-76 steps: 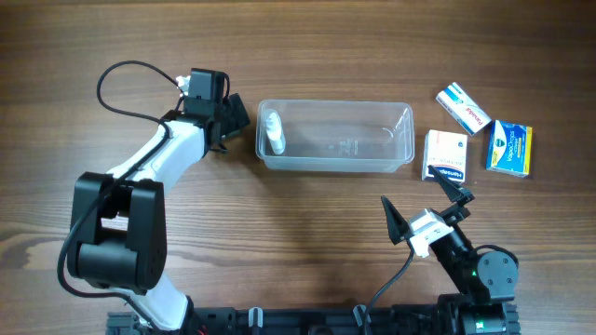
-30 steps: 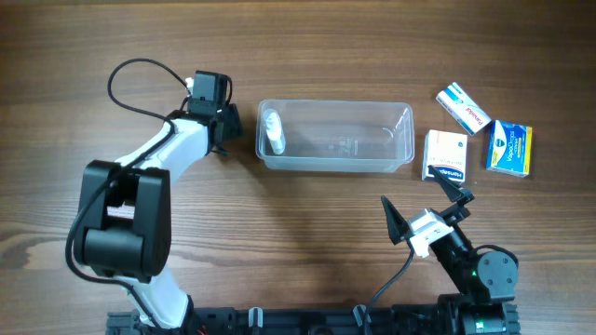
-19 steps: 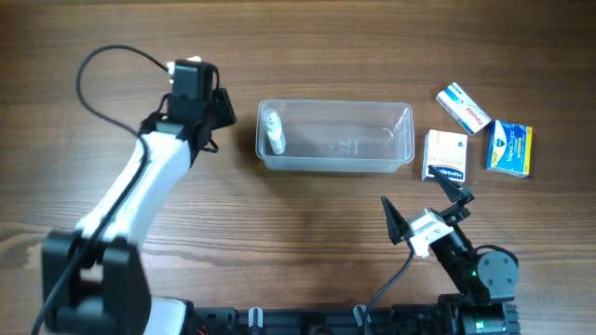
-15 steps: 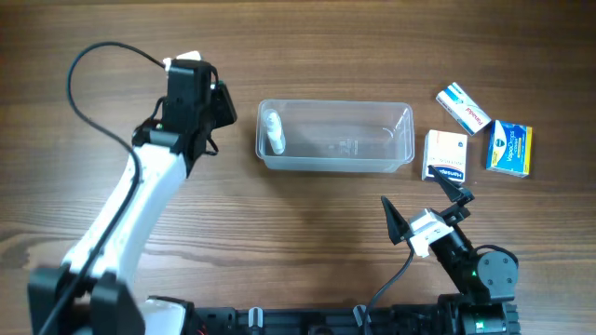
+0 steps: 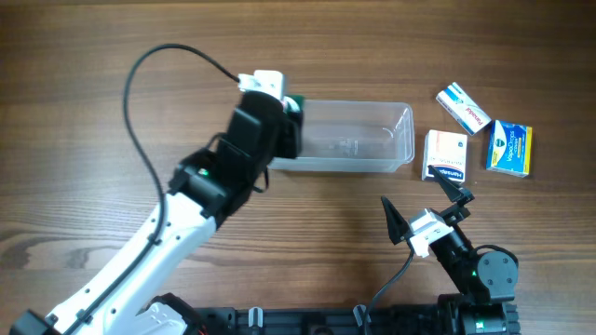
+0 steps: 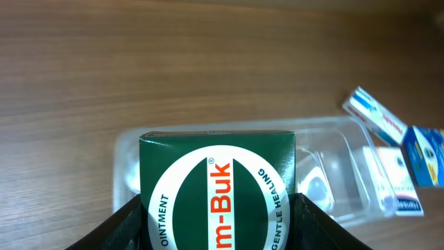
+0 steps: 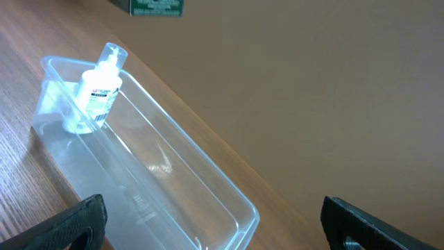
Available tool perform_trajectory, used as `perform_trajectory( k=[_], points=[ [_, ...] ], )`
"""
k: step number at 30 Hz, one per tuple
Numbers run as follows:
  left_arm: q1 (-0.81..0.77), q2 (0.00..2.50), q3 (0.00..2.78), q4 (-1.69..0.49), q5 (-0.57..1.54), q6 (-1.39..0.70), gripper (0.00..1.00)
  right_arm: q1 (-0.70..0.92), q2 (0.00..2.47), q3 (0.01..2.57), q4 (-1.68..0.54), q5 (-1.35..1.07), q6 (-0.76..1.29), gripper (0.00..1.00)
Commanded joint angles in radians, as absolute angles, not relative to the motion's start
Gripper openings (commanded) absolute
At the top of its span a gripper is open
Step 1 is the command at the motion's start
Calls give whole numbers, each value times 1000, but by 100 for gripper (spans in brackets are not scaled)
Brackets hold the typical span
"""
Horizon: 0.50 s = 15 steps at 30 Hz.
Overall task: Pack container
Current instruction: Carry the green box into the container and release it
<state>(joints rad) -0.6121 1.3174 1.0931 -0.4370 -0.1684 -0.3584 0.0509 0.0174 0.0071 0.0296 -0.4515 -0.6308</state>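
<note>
Left claw (image 6: 218, 229) grips green box (image 6: 217, 187) reading "m-Buk", "OINTMENT", above container (image 6: 347, 167).

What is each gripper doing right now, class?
Left gripper: shut on the green ointment box.
Right gripper: open, empty.

The left arm (image 5: 140, 251) is built of long white shells joined by bulky black housings, one of them showing a small green light. A white block (image 5: 264, 84) sits at its wrist, and a thin black cable (image 5: 128, 93) curves in a wide loop from it. The left claw's fingers (image 6: 114, 226) are flat, matt black. The right arm (image 5: 484, 270) is mostly black, with a round joint, a green light and a white wrist piece (image 5: 426, 226). The right claw (image 5: 424, 209) has two black wedge-shaped fingers; a black cable (image 5: 402, 272) trails below.
</note>
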Motion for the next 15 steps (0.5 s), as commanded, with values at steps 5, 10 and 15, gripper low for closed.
perform_trajectory(
  k=[5,10,15],
  points=[
    [-722,1460,1107,-431,-253,-411,55,54,14,5,33,-452,-637,100],
    [-722,1538,1107,-427,-263,-464,55,54,14,5,33,-452,-637,100],
    [-722,1572,1107,-431,-263,-480,52,54,14,5,33,-452,-637,100]
  ],
)
